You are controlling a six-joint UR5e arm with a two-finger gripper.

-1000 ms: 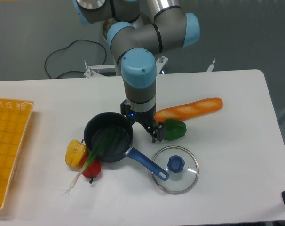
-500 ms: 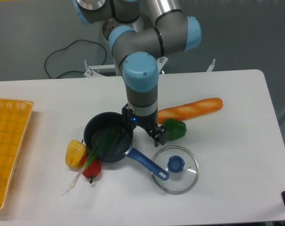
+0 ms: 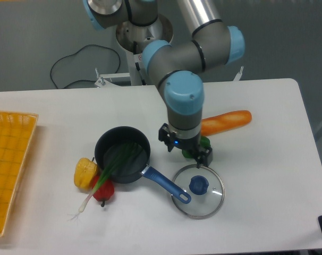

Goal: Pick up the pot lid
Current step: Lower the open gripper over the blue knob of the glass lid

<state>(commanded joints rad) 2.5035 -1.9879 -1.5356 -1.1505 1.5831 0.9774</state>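
The robot's arm is smooth grey, its rounded joints finished with pale blue caps: one at two o'clock, one at ten, another near the centre. A thin black cable curves off to the left. At six o'clock, the gripper has dark, angular fingers.
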